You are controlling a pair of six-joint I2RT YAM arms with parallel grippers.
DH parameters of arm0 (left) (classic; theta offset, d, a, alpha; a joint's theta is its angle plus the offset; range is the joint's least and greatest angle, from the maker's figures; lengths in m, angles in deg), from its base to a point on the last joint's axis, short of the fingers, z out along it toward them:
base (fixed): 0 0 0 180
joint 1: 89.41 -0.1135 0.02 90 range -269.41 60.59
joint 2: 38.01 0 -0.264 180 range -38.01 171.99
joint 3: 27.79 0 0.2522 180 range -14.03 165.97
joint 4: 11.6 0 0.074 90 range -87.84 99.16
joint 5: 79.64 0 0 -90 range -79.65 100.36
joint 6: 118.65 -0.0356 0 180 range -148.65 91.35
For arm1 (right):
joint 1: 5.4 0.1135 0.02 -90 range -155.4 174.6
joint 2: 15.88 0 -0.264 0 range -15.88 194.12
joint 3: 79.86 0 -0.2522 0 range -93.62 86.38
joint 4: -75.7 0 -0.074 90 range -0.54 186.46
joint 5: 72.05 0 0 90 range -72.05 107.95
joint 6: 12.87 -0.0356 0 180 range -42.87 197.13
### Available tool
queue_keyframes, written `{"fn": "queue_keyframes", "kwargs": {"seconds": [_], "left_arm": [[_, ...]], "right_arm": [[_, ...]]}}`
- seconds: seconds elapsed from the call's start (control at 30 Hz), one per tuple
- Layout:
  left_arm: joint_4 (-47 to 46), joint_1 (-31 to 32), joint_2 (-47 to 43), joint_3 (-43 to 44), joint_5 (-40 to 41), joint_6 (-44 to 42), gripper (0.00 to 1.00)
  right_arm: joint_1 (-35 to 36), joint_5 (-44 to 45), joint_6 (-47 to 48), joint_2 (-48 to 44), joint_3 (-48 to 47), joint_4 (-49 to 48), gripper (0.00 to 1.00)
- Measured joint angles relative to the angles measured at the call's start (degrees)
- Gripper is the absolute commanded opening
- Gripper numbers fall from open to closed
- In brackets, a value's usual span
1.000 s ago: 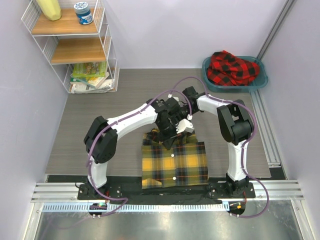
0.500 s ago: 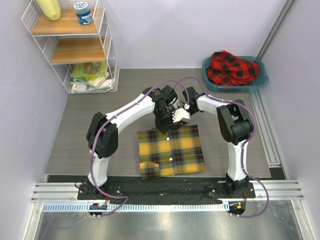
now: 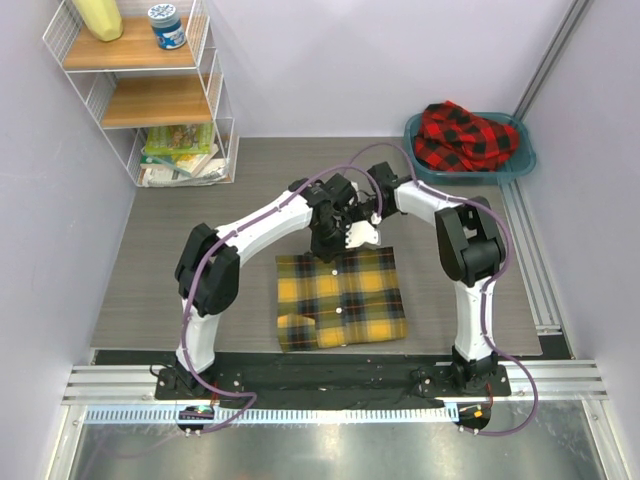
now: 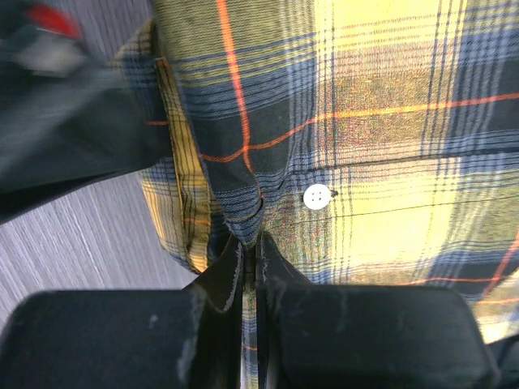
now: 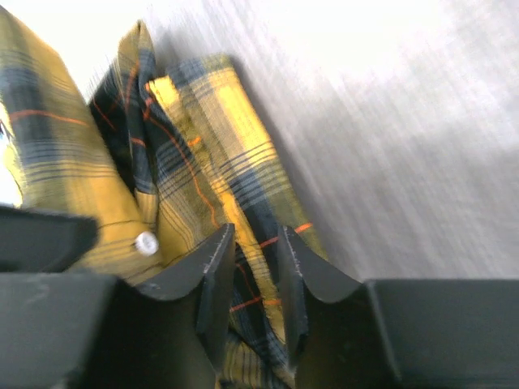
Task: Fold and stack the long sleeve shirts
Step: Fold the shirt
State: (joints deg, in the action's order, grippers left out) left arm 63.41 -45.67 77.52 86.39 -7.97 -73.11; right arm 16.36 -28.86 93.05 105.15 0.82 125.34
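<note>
Two shirts are noted, one of them in work. Left of the yellow-and-black shirt (image 3: 345, 300) and well beyond it stands a wire shelf unit (image 3: 155, 100), which is not involved.

The left claw (image 4: 250, 243) is at that shirt's far edge. It is clamped tight on a raised ridge of cloth, and a white button (image 4: 317, 196) lies just right of the pinch.

The shirt lies on the grey wood-grain desk (image 3: 180, 220) as a roughly square packet.

Change: a second ago its far part was lifted and bunched under the claws, and the packet sat closer to the arm bases. It has since been drawn away from them and laid flatter.

Judgement: this fold is nearly settled, and smoothing and release remain.

The cloth is soft, matt woven flannel. It is limp and its creases are loose rather than sharp.

The right claw (image 5: 255, 243) is just right of the left one at the same edge. Its fingers stand narrowly apart astride a rumpled fold, and whether they bite cannot be told.

Far right of the yellow shirt and beyond it, the red-and-black shirt (image 3: 465, 135) lies heaped and unfolded in a teal plastic basin (image 3: 470, 177).
</note>
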Motion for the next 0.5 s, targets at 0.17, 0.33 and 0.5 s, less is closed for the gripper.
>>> {"fn": "queue_keyframes", "kwargs": {"seconds": [0.17,0.33,0.5], "left_arm": [[-1.6,-0.66,0.09,-1.68,1.18,-2.1,0.28],[-4.48,-3.02,0.07,-1.66,1.81,-2.4,0.45],[-4.02,-9.55,-1.51,-1.36,-1.55,0.7,0.53]], "right_arm": [[-2.91,0.04,-1.2,0.0,-4.07,0.42,0.52],[-7.3,0.09,-2.1,-0.13,-6.25,1.29,0.65],[-12.13,0.22,0.07,-2.49,-6.69,6.36,0.76]]}}
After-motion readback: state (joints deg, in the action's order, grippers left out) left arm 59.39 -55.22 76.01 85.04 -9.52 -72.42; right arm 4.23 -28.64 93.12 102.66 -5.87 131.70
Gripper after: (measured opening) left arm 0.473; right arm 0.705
